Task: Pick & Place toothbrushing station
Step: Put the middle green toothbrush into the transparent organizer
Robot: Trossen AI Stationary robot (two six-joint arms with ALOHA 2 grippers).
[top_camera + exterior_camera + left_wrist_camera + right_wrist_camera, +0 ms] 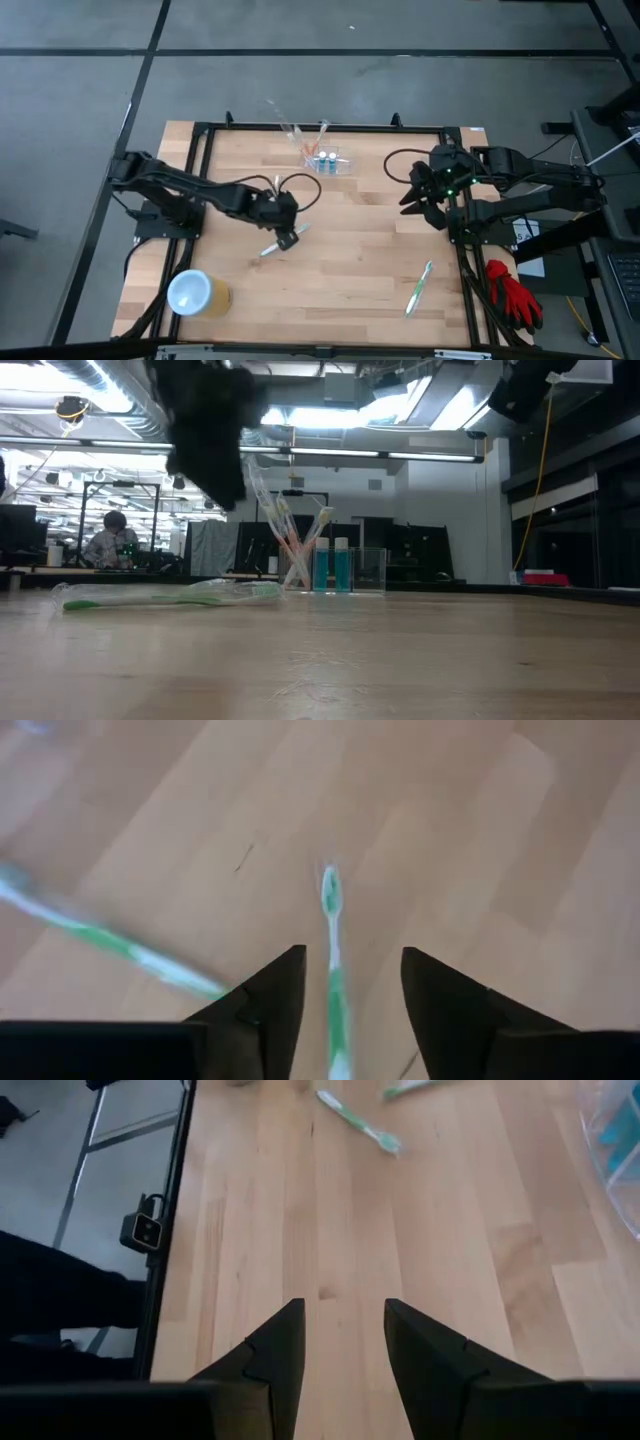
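Note:
The toothbrushing station [327, 160], a clear holder with slanted toothbrushes and two blue tubes in it, stands at the table's far middle [335, 570]. My left gripper [288, 236] is open and points down over the table's middle left. In the left wrist view a green-and-white toothbrush [333, 970] lies between its fingers and touches neither. A second toothbrush [100, 935] lies slanting beside it on the wood [270, 248]. My right gripper [418, 197] hangs open above the table's right side, with nothing between its fingers [345, 1340].
A yellow cup with a white top [198, 293] stands at the near left corner. Another green toothbrush [418, 288] lies near the right front. A red glove [515, 297] lies beyond the table's right edge. A black frame [200, 140] borders the table.

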